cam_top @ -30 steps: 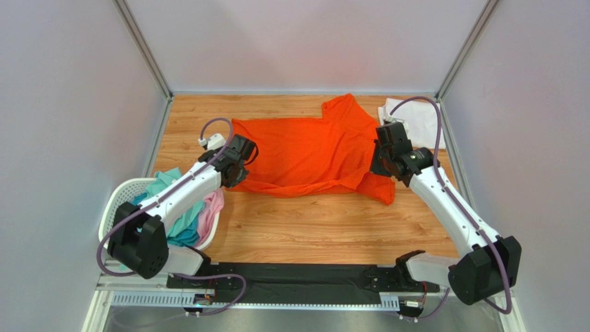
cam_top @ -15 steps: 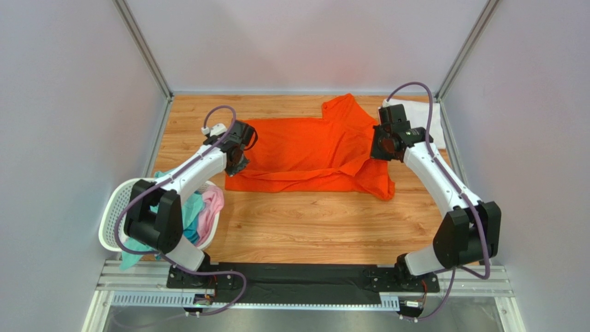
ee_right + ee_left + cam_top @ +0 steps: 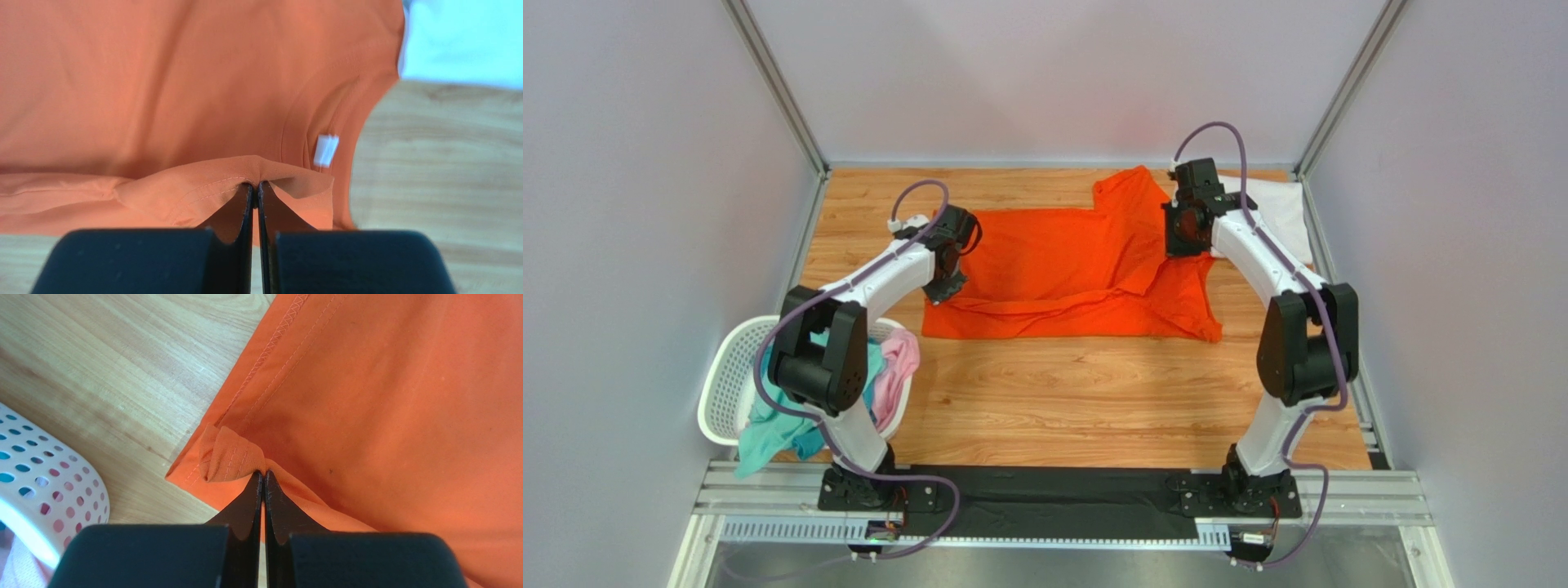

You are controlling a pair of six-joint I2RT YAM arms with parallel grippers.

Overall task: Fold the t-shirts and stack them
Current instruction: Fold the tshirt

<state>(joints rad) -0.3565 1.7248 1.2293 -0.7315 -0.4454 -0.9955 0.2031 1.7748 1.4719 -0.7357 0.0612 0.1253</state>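
The orange t-shirt point(image 3: 1075, 276) lies spread on the wooden table, partly folded over itself. My left gripper point(image 3: 946, 279) is shut on its hem corner at the shirt's left edge, seen pinched in the left wrist view point(image 3: 263, 474). My right gripper point(image 3: 1179, 233) is shut on a hemmed edge at the shirt's right side, near the collar and white label point(image 3: 325, 150), with the pinch in the right wrist view point(image 3: 255, 184). A white t-shirt point(image 3: 1271, 208) lies folded at the back right corner. Teal point(image 3: 787, 417) and pink point(image 3: 897, 368) shirts sit in the basket.
A white mesh laundry basket point(image 3: 725, 380) stands at the left front of the table, its rim in the left wrist view point(image 3: 43, 496). Grey walls enclose the table on three sides. Bare wood point(image 3: 1075, 392) lies in front of the orange shirt.
Both grippers have moved toward the back of the table, carrying the orange shirt's front edge up and over its body. The shirt now looks narrower from front to back.
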